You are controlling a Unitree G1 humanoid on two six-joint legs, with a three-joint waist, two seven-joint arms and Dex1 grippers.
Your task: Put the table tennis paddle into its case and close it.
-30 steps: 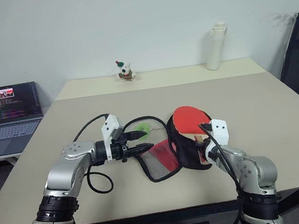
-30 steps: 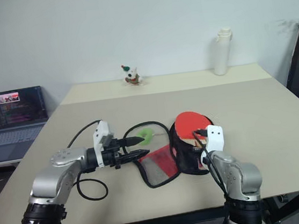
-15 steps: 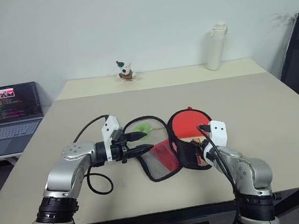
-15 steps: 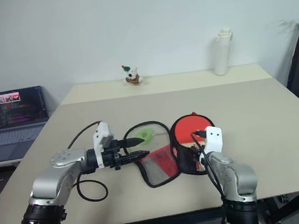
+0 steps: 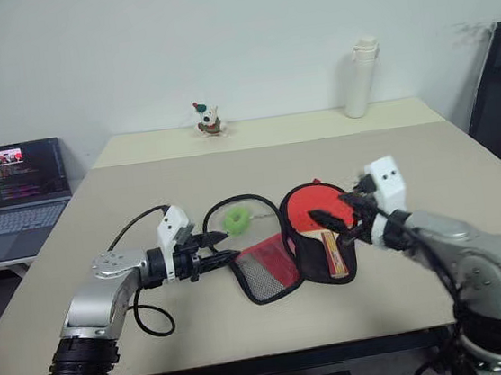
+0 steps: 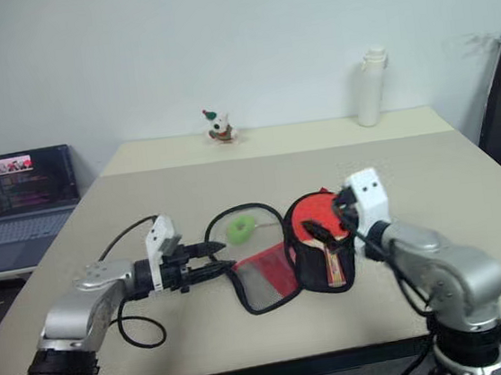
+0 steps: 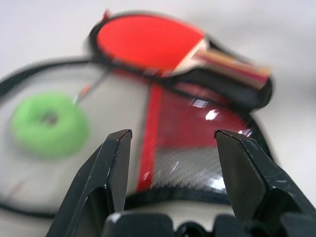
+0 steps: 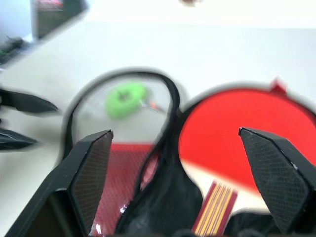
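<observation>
**A:** Where had you left the table tennis paddle at that point?

**B:** You had it lying in the open case, on the tan table. Its red face sat at the far end of the black half and its striped wooden handle pointed back toward you. The case's mesh flap, with its red lining showing, lay spread flat to the left of the paddle. So the case was not closed.

**A:** And the green charm?

**B:** The green fuzzy charm lay inside the black rim of the mesh flap, at its clear far part.

**A:** What were my grippers doing?

**B:** Your right gripper hung above the paddle with its fingers spread wide, grasping nothing. Your left gripper pointed at the left edge of the mesh flap, its two black fingers parted with nothing between them. Whether its lower tip touched the flap, I could not tell.

**A:** Anything else on the table?

**B:** A white bottle and a small plush figure stood at the far edge, well apart from the case. An open laptop sat off to your left on a separate surface.
</observation>
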